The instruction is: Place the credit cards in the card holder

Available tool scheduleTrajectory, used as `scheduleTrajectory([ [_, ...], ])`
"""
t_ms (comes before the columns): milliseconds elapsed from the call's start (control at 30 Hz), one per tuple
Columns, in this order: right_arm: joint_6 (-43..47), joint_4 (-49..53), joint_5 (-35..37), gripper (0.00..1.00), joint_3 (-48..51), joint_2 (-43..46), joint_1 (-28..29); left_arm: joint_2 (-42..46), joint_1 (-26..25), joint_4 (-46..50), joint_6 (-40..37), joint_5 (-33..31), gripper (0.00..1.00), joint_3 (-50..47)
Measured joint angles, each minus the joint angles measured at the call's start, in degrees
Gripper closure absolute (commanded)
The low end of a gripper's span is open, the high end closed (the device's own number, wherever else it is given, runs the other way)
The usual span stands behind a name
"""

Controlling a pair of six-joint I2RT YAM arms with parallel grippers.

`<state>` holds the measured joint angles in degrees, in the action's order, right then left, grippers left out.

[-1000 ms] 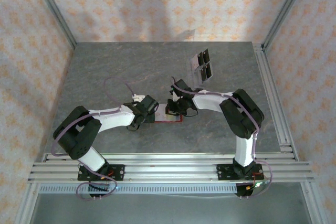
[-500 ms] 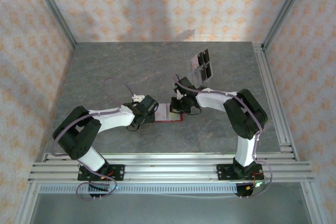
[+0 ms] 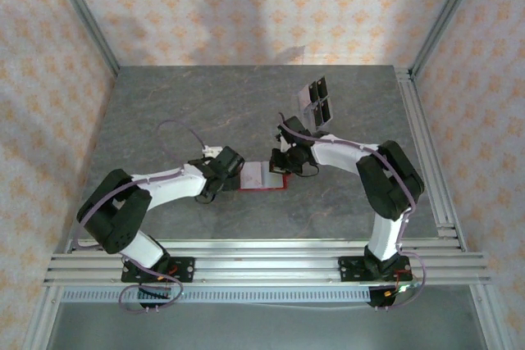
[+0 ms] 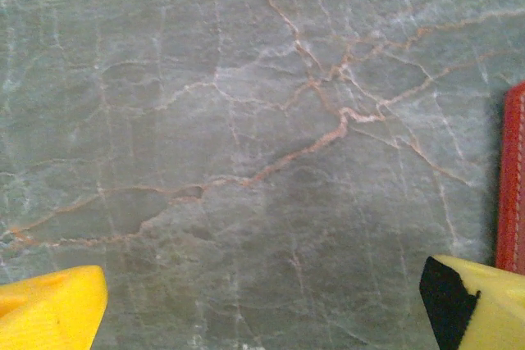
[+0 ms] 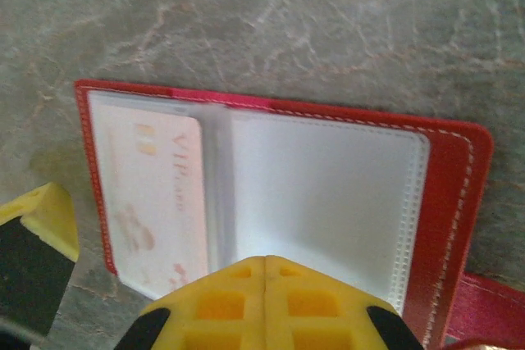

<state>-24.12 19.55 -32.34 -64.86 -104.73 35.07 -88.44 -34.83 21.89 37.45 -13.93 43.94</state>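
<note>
Red folding card holder point(image 5: 328, 194) lay open on the grey marbled table point(image 3: 180, 112), a pale card point(image 5: 152, 194) in one sleeve. With the right gripper point(image 5: 264, 264) pressed together above it and the left gripper point(image 4: 262, 305) spread wide beside it, nothing pinned it, so a nudge might slide it.

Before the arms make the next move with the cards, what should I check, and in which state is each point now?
1. Card holder lies open on the table: ok.
2. A pale card sits in one pocket: ok.
3. Right gripper free for the next card: ok, shut on nothing.
4. Left gripper open: ok.
5. Left gripper touches the holder's red edge: cannot tell.
6. Dark cards wait in the clear stand: ok.
</note>
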Motion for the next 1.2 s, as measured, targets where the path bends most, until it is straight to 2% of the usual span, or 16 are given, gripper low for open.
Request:
scheduleTrajectory([
  [200, -0.02, 0.2, 0.0, 1.0, -2.67, -0.17, 1.68, -0.22, 1.62, 0.26, -1.07, 0.0, 0.0, 0.96],
  [567, -0.04, 0.2, 0.04, 1.0, -3.63, -4.87, 2.56, -3.13, 1.62, 0.17, -1.95, 0.44, 0.0, 1.99],
  [1200, -0.07, 0.24, 0.02, 1.0, -6.73, -7.63, 4.57, -4.26, 1.55, -1.38, -1.92, 1.31, 0.0, 1.99],
])
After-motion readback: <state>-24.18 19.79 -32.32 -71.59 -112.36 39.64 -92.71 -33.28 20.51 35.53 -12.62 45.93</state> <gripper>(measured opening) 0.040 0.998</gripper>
